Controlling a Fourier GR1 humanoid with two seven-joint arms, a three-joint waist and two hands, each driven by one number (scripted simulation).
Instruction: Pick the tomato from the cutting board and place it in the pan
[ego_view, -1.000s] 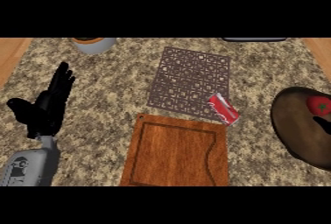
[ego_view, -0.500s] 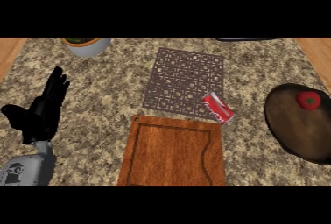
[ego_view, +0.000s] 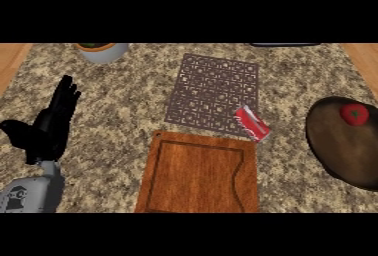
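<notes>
One tomato (ego_view: 354, 114) lies in the pan (ego_view: 336, 152) at the right side of the table (ego_view: 118, 115), far across the cutting board (ego_view: 199, 175) from my left robot hand (ego_view: 50, 127), which rests open, fingers (ego_view: 65, 97) straight, at the left edge; my right robot hand is unseen.

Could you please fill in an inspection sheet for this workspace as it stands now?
Surface: speckled stone counter, level, no spills seen.
Job's things: the tomato lies inside the dark pan at the right edge. The wooden cutting board at front centre has nothing on it.
Clutter: a brown patterned mat behind the board, a red soda can on the mat's near right corner, a grey pot at the far left, and a dark object cut off at the far edge.
Hands: the left hand is open with fingers up, resting at the left. The right hand is not in view.
Cables: nothing seen.
Surroundings: wooden strips at both sides.
</notes>
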